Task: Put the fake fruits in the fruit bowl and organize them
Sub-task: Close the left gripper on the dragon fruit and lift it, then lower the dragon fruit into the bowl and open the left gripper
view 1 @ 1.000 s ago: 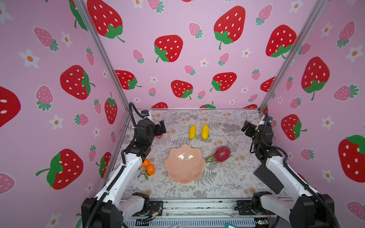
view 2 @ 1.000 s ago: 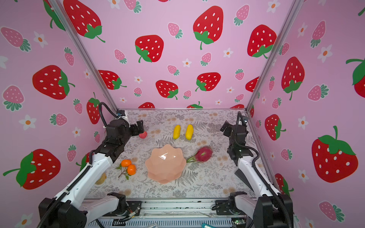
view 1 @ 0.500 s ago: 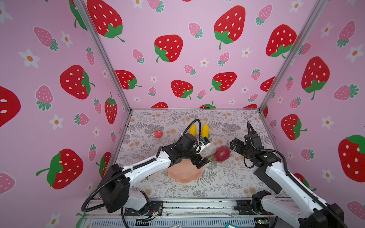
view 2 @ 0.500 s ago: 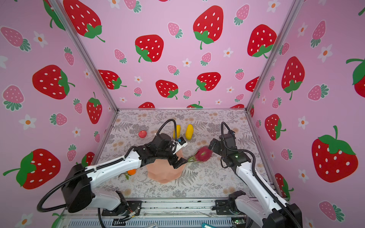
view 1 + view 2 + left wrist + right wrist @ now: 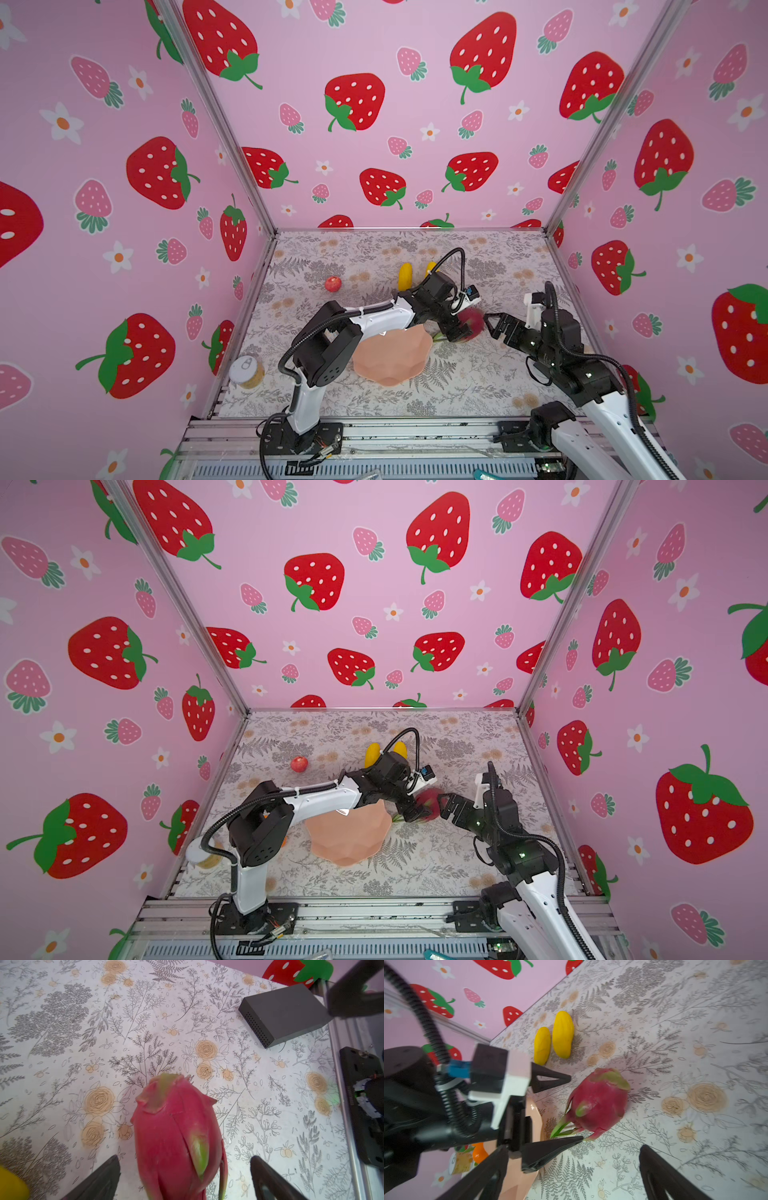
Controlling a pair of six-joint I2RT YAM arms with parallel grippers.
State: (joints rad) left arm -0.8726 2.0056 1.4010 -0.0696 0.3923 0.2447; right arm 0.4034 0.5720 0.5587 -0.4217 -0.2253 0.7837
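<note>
The magenta dragon fruit lies on the floral mat just right of the peach-pink fruit bowl. My left gripper reaches over the bowl and stands open astride the dragon fruit, with a gap on each side. My right gripper is open, close on the fruit's right. Two yellow fruits lie behind. A small red fruit sits at the back left. The oranges show only past the left arm.
A small can with a pull-tab lid stands at the mat's front left corner. A grey box lies near the right wall beside the right arm. Pink strawberry walls close in the left, back and right sides.
My left arm swung from the back left corner across the bowl to the dragon fruit. My right arm came in from the right wall towards the same fruit. Both grippers stayed open.
</note>
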